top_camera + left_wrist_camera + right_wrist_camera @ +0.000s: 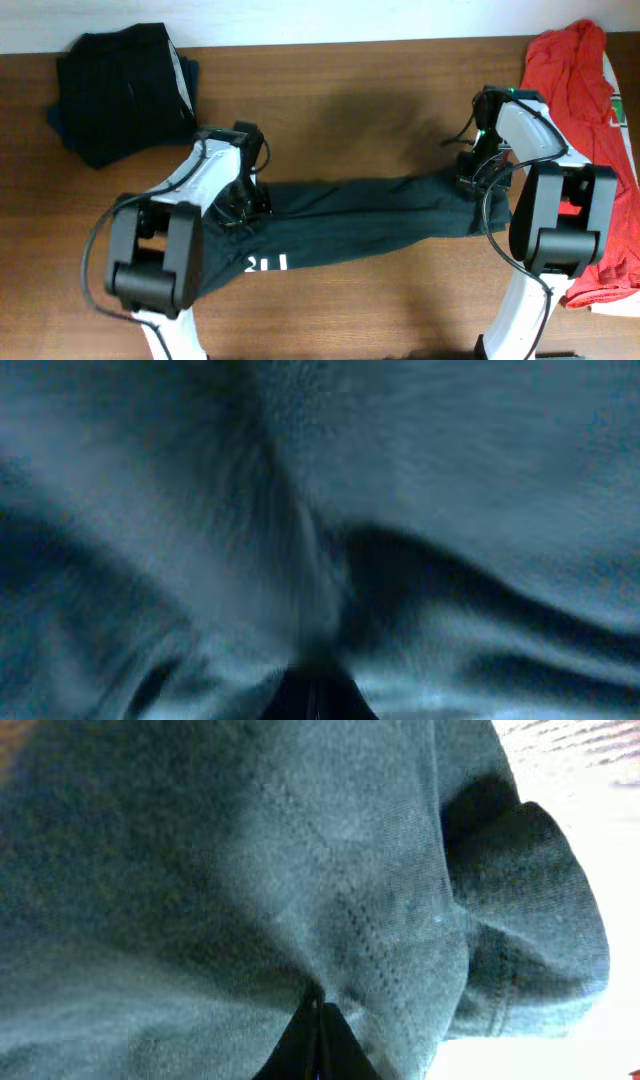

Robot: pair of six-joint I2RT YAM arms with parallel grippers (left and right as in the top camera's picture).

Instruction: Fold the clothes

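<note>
The dark charcoal T-shirt (pixel 370 212) lies stretched in a long band across the table, with a bit of white lettering (pixel 266 264) showing near its left end. My left gripper (pixel 243 203) is shut on the shirt's left end; its wrist view is filled with dark cloth (pixel 420 480) pinched at the fingertips (pixel 318 682). My right gripper (pixel 478 176) is shut on the shirt's right end; its wrist view shows the stitched cloth (pixel 300 880) gathered into the closed fingertips (pixel 318 1020).
A folded dark garment (pixel 122 90) lies at the back left corner. A red shirt (pixel 590 110) is spread along the right edge, partly under my right arm. Brown wooden table (pixel 380 110) shows behind and in front of the shirt.
</note>
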